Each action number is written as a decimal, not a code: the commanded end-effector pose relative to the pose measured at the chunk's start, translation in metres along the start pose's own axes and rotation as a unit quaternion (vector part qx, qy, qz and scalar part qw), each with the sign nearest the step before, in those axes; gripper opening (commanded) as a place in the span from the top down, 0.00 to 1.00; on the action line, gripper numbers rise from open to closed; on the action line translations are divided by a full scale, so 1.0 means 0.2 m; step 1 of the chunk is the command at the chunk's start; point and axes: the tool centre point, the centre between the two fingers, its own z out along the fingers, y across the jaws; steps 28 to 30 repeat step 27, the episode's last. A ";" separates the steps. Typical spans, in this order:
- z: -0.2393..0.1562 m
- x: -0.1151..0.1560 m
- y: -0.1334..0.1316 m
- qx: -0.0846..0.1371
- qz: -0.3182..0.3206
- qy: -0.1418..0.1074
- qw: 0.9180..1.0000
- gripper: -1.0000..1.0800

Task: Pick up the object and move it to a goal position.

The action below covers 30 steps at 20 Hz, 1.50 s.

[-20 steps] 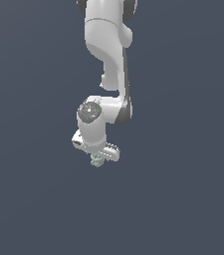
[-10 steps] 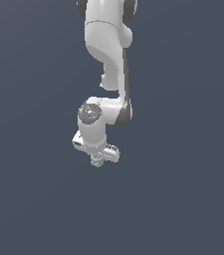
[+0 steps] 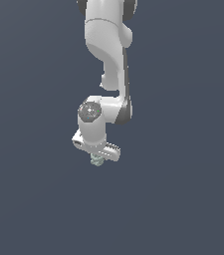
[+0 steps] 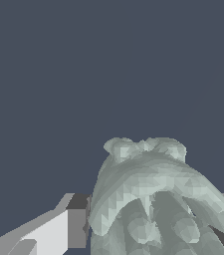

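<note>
Jaws stand clamped on the object (image 4: 153, 199): in the wrist view you see one grey fingertip (image 4: 77, 221) bearing against its flank at the 9 o'clock side, and the edge of the opposing finger just showing at the 3 o'clock side, with the lumpy body filling the gap between them. Treat the grasp as made.

Note the object itself: pale grey-green, knobbly, roughly oval, with ridges running over its upper face. In the exterior view the object (image 3: 97, 160) shows only as a small greenish lump protruding at the 6 o'clock side of the gripper (image 3: 98, 155), and is much smaller than the white hand above it.

Compare the two preceding exterior pictures with the current one. You will find the gripper, wrist and arm (image 3: 109, 55) in practically the same place and pose across all three; no lift or travel is apparent. Judge from this that the closing step is finished or just finishing, and that the carry has not yet begun.

No goal marker is visible in either view, so you cannot read the remaining distance. The surroundings show only a uniform dark blue-grey ground (image 3: 183, 199), with no shadow or contact line; whether the object is clear of it cannot be told.

Expect the next move to be a lift. Watch the irregular surface: contact on knobs may allow slip or rotation.
</note>
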 end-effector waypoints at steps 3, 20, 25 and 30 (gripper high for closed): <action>-0.06 -0.03 0.00 0.000 0.000 0.000 1.000 1.00; -0.47 -0.26 0.00 0.000 0.000 0.000 1.000 1.00; -0.51 -0.28 0.00 0.000 0.000 0.000 1.000 1.00; -0.52 -0.28 0.00 0.000 0.000 0.000 1.000 1.00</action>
